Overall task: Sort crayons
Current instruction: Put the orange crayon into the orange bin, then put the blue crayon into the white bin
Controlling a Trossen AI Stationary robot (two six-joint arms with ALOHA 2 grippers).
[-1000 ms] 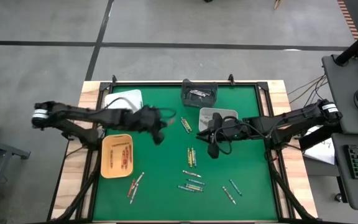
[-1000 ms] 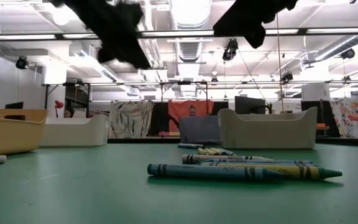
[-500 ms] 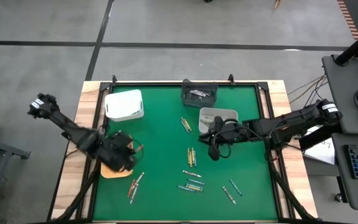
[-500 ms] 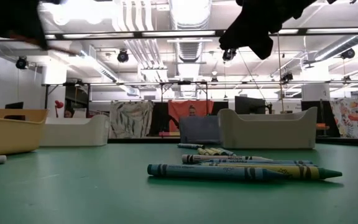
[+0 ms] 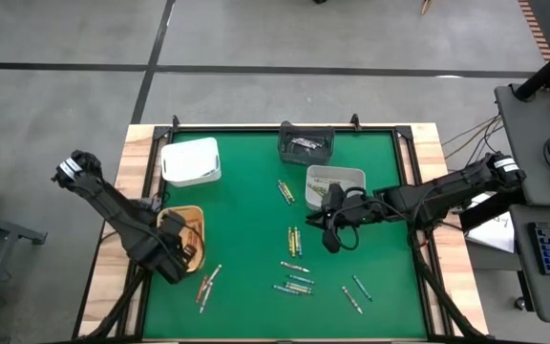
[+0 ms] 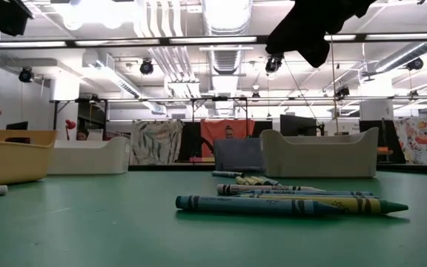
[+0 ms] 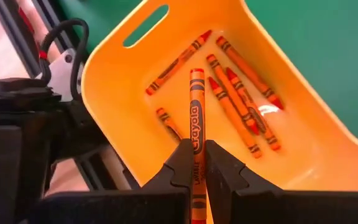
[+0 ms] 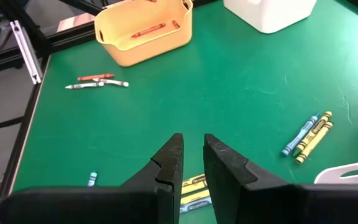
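Observation:
My left gripper (image 7: 197, 148) hangs over the yellow-orange tray (image 7: 114, 46) at the table's left side, shut on an orange crayon (image 7: 196, 106). Several orange crayons (image 7: 238, 102) lie on the tray's floor. In the high view this gripper (image 5: 179, 256) covers the tray's near end (image 5: 195, 215). My right gripper (image 5: 330, 239) hovers above the table's middle, near the grey bin (image 5: 335, 178); its fingers (image 8: 192, 146) stand a little apart with nothing between them. Loose crayons (image 5: 294, 277) lie on the green mat. My left gripper pinches the orange crayon between its two fingers, at the wrapped part behind its middle (image 7: 197, 138). The crayon lies across the fingers. The fingers point steeply down from above. The crayon is clear of the tray's floor, about level.
A white bin (image 5: 191, 160) stands at the far left and a dark bin (image 5: 306, 143) at the far middle. More crayons lie near the mat's centre (image 5: 294, 239), by the grey bin (image 5: 285, 191), beside the tray (image 5: 208, 282) and at the near right (image 5: 351, 294).
My left gripper has swung from the table's middle toward the left and near edges, ending over the yellow-orange tray. It has tipped from nearly level to pointing steeply down and has stayed shut.

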